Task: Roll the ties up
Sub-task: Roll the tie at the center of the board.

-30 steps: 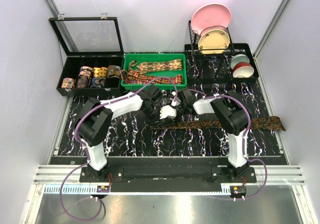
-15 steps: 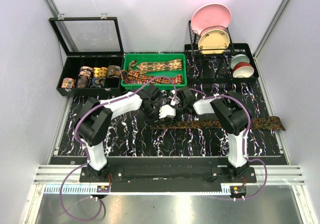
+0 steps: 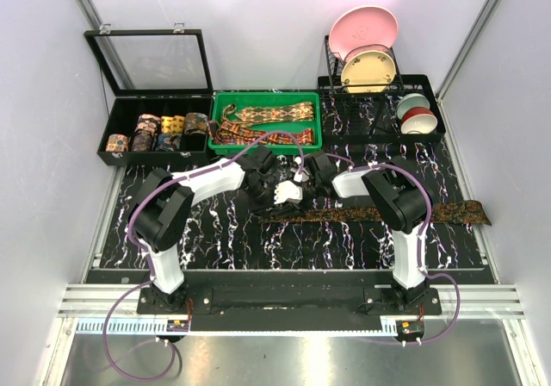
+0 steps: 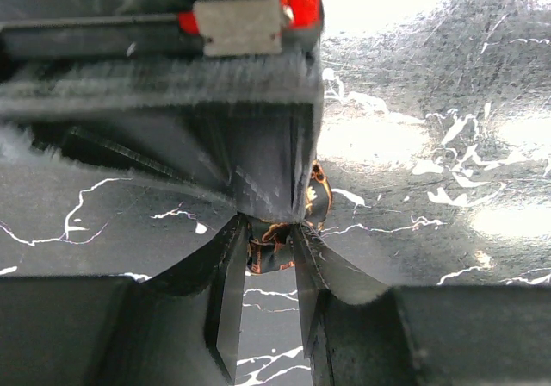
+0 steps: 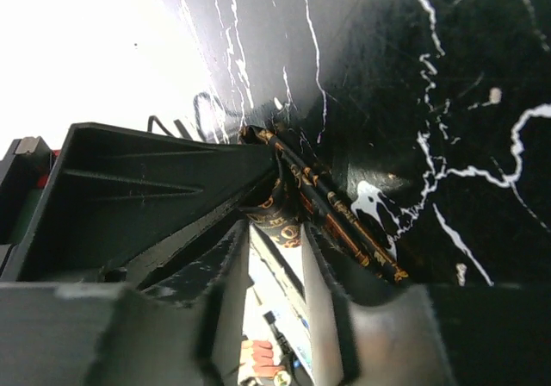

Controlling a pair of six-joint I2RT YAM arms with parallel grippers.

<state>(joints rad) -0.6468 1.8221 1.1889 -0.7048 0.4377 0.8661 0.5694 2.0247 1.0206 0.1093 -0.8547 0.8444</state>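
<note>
Tie [image 3: 379, 213]: flat patterned cloth, end clamped by L hand [image 4: 269, 241], R hand [image 5: 274, 224].

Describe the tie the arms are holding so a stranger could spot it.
On the black marbled table, in front of the green tray, a tie lies stretched flat from the left gripper and right gripper mid-table to the right edge. It alone lies on bare tabletop, dark brown with gold pattern; the other ties sit in the tray or coiled in the black case.
</note>
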